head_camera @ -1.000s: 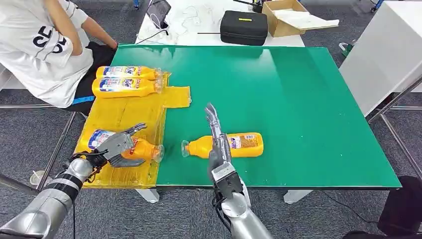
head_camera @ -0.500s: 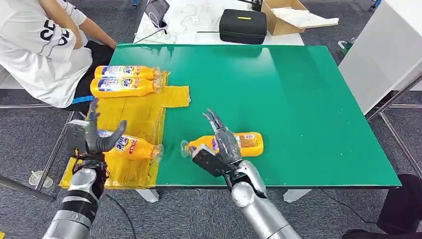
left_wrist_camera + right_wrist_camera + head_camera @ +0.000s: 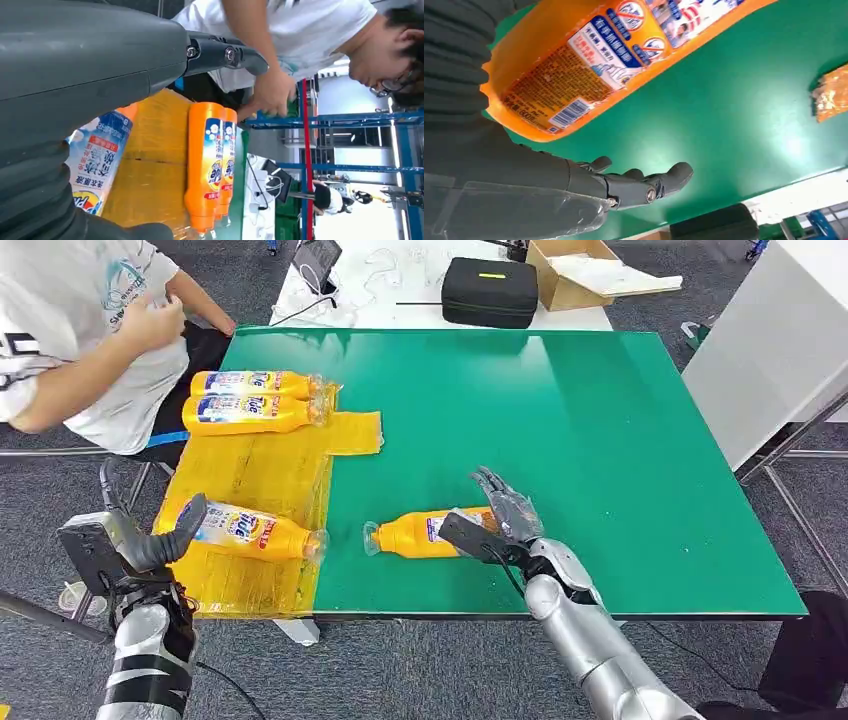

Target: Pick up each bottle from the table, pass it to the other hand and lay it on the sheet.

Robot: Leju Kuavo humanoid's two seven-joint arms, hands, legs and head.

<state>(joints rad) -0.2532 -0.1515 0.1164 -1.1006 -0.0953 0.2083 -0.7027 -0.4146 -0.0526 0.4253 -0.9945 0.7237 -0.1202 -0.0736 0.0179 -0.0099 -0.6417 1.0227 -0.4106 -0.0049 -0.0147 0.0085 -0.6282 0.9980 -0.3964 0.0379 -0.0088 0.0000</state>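
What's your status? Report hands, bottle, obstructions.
Left hand open, off the sheet. Right hand open at lone bottle on green table, not gripping. Three bottles on sheet. Nothing blocking.

bottle (image 3: 430, 533): base end hidden behind right hand (image 3: 500, 523) | person (image 3: 70, 330): cut off by frame edge

I see grey carpet floor (image 3: 400, 670), green table (image 3: 620, 440), white table (image 3: 400, 290) behind carrying black case (image 3: 490, 292) and cardboard box (image 3: 575, 275); white cabinet (image 3: 780, 340) right; seated person (image 3: 80, 340) left.
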